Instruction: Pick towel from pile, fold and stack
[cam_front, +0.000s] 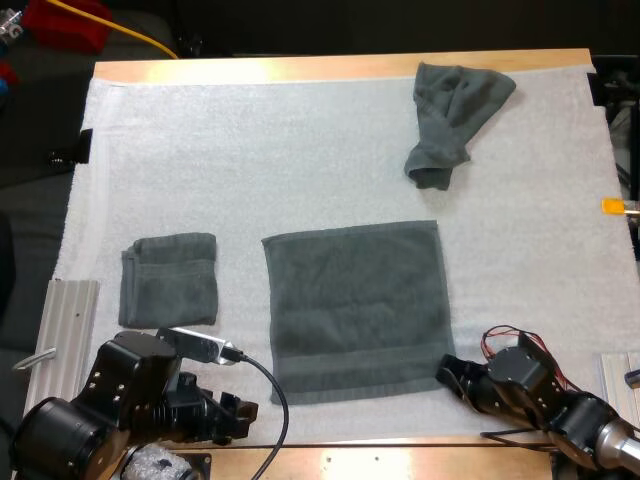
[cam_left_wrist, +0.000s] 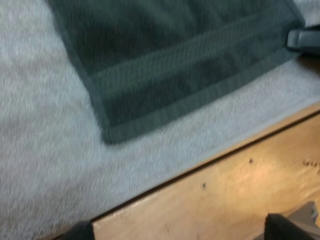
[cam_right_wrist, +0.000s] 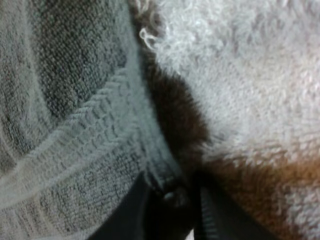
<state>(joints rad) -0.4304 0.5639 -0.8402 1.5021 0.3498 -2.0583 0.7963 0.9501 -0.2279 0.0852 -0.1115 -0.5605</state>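
Pinching the near right corner of the flat towel (cam_front: 355, 300), the right gripper (cam_front: 447, 372) has its two black fingers (cam_right_wrist: 131, 212) closed on the hem, and the dark shadow beside the edge suggests that corner is already slightly raised. The towel lies spread in the middle of the white mat (cam_front: 300, 150), with the folded towel (cam_front: 170, 278) to its left and the crumpled towel (cam_front: 452, 115) well apart at the far right. The left gripper (cam_front: 235, 410) hangs open over the desk (cam_left_wrist: 225, 190) at its near edge, close to the towel's near left corner but not touching it. To fold well, I judge the left gripper should come forward and take that corner right at the hem, as deep as the right one holds, before either arm lifts. Then both should rise together and carry the near edge evenly to the far edge, so the hem stays straight and the fold does not skew.
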